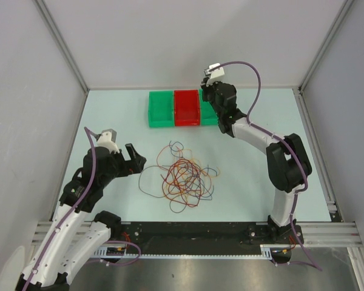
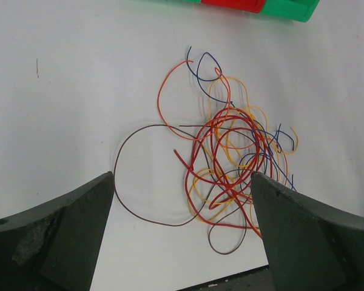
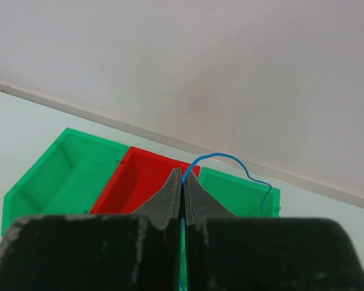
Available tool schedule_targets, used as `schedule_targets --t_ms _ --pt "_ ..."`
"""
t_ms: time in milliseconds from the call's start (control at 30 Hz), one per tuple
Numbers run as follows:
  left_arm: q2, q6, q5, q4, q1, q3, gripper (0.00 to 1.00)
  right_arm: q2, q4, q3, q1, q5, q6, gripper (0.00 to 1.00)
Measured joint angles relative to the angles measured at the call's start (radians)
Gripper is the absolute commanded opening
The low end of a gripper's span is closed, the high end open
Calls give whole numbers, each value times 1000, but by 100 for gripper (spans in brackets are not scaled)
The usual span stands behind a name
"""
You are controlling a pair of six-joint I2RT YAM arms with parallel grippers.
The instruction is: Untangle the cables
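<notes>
The cables (image 1: 183, 176) lie in a loose tangle of red, orange, yellow, blue and brown loops on the pale table, also seen in the left wrist view (image 2: 230, 151). A brown loop (image 2: 118, 163) spreads out to the tangle's left. My left gripper (image 1: 133, 159) hovers just left of the pile, open, its dark fingers (image 2: 54, 236) framing the tangle's near side with nothing between them. My right gripper (image 1: 210, 91) is far back over the bins, shut (image 3: 183, 177) on a thin blue cable (image 3: 224, 156) that arcs right over the right green bin.
Three small bins stand in a row at the back: a green bin (image 1: 161, 108), a red bin (image 1: 187, 108) and another green bin (image 3: 242, 189) partly under my right arm. Grey walls enclose the table. A black rail (image 1: 188, 233) runs along the near edge.
</notes>
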Motion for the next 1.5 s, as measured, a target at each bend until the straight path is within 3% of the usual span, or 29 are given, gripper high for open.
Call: schedule_targets --t_ms 367,800,1100,1500 --pt "-23 0 0 1 0 0 99 16 -21 13 -1 -26 -8 0" --pt "-26 0 0 1 0 0 99 273 -88 268 -50 -57 0 0" --pt "-25 0 2 1 1 0 99 311 -102 204 -121 -89 79 0" --pt "-23 0 8 2 10 0 99 360 -121 208 -122 -132 113 0"
